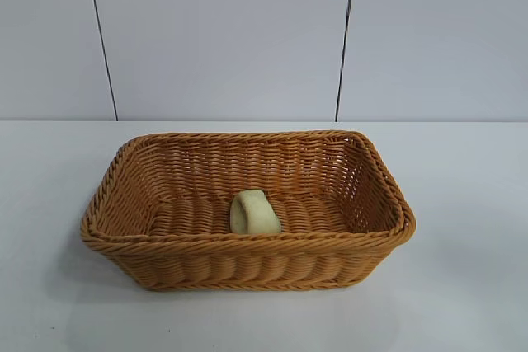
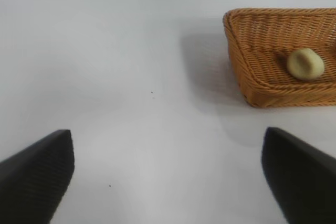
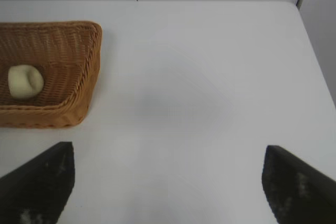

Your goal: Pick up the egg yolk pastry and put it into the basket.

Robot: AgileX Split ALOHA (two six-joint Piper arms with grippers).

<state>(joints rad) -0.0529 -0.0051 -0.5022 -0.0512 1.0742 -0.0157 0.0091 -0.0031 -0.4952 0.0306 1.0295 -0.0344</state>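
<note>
Here the left gripper (image 2: 168,174) hovers over bare table with its dark fingers spread wide, holding nothing; the right gripper (image 3: 168,182) hangs likewise, parted and empty. The white table (image 1: 470,204) is smooth and matte, backed by pale wall panels (image 1: 223,30). At centre frame sits the woven golden-brown basket (image 1: 247,241), its rim braided. The egg yolk pastry (image 1: 253,213), a pale cream lump, lies inside it near the front wall.

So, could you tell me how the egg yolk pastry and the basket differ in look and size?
The egg yolk pastry is a small, smooth, pale cream lump; the basket is large, golden-brown and woven, with a braided rim. The pastry is rounded, while the basket is rectangular with flared sides. The pastry lies inside the basket, near its front wall. Both sit motionless, with neither gripper touching them.
</note>
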